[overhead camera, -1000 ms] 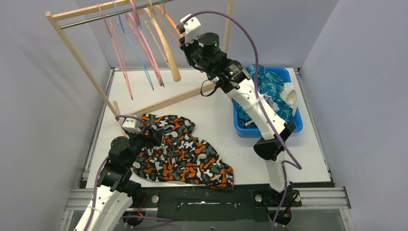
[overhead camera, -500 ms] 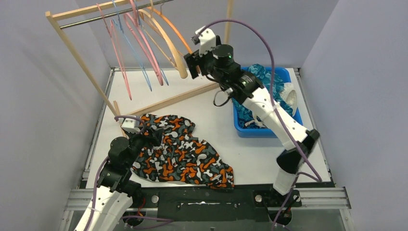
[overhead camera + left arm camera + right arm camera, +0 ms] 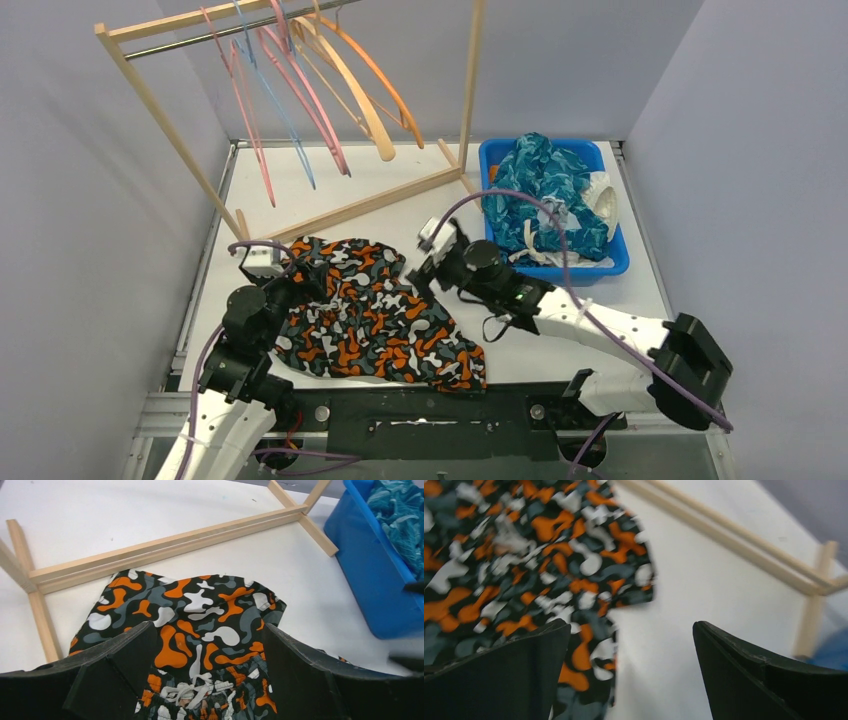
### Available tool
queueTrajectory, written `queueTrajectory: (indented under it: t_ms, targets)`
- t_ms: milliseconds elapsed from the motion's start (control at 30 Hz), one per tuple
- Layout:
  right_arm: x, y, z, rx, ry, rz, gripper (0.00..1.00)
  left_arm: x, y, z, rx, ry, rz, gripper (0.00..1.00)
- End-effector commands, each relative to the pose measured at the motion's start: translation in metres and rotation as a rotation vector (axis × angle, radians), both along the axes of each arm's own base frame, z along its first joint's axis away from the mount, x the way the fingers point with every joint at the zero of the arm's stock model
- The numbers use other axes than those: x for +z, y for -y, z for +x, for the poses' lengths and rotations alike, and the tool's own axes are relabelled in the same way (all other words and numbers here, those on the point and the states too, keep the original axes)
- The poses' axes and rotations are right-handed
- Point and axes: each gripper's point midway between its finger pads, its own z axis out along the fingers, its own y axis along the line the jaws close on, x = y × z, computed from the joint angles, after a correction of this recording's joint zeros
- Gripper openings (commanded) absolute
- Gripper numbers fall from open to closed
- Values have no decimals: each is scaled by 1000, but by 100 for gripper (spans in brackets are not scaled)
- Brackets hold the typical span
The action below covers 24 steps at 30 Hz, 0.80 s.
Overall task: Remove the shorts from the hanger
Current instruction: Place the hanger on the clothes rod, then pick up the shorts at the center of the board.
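Camo shorts [image 3: 380, 325] lie crumpled on the table [image 3: 390, 225], near edge, about 7 o'clock, off the rack [image 3: 360, 205]. Left gripper [image 3: 207, 642] is at their 10 o'clock edge, fingers apart over the drawstring waistband, gripping nothing. Right gripper [image 3: 630, 630] is well above the table by their 2 o'clock edge, fingers wide, empty. Teal shorts [image 3: 545, 180] sit in the blue bin [image 3: 600, 268] at 2 o'clock.
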Motion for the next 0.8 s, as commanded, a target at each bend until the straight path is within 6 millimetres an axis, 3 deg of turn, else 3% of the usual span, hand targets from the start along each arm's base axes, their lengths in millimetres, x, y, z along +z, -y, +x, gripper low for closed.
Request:
queueTrajectory:
  t_ms: [0,100,267,433,533,600,767]
  targets:
    - [-17,-66,-54,372,91,-6,99,30,-22,2,123,60,-8,77]
    - [-42,-92,-64,471,44,-29,99,28,-34,2,186,54,-3,77]
    - [-65,-132,-73,612,-7,-44,98,22,-74,-7,437,13,-40,77]
    - [-102,-156,-69,635,-73,-105,98,24,-77,-9,449,28,-51,77]
    - [-123,-160,-65,607,-124,-114,98,25,-77,-10,449,35,-50,77]
    - [-147,-155,-63,576,-181,-151,98,25,-77,-10,449,38,-49,77]
    - [-221,-117,-68,429,-398,-311,100,23,-77,-9,445,29,-41,77]
